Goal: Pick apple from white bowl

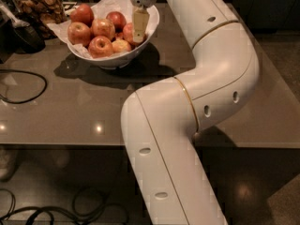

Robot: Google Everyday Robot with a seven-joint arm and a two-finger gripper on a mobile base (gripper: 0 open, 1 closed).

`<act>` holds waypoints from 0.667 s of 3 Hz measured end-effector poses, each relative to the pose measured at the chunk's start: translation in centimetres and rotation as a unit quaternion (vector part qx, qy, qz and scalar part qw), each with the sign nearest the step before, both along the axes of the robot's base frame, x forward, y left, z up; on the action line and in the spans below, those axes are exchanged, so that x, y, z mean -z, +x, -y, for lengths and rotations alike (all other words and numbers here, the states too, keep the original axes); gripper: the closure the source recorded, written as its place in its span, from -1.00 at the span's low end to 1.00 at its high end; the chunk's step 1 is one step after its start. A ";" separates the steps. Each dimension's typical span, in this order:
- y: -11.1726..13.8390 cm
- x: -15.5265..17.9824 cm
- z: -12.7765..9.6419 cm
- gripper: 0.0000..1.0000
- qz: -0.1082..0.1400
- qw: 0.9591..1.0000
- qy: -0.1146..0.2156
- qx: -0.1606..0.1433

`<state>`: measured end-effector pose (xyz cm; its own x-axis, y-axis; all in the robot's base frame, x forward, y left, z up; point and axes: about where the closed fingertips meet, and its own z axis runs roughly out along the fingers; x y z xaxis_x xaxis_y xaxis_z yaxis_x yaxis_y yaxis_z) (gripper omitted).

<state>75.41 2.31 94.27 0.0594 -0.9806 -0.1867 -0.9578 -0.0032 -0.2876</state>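
Note:
The white bowl stands at the back left of the table, lined with crinkled white paper and holding several pinkish-red apples. My gripper reaches down into the bowl's right side. It sits against a red apple that it partly hides. Other apples lie to its left: one at the back, one in the middle and one at the front. A smaller, paler apple lies at the front just left of the gripper.
A clear jar of brown snacks stands behind the bowl on the left, with a black object beside it. A black cable loops on the table's left. My white arm crosses the table's middle and right. More cables lie on the floor.

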 end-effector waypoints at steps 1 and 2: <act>0.1 0.2 -0.3 -0.40 0.000 1.000 -0.008 -0.006; 0.1 0.5 -0.8 -0.40 0.000 1.000 -0.016 -0.014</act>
<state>75.54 3.14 93.82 0.0869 -0.9841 -0.1549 -0.9570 -0.0393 -0.2874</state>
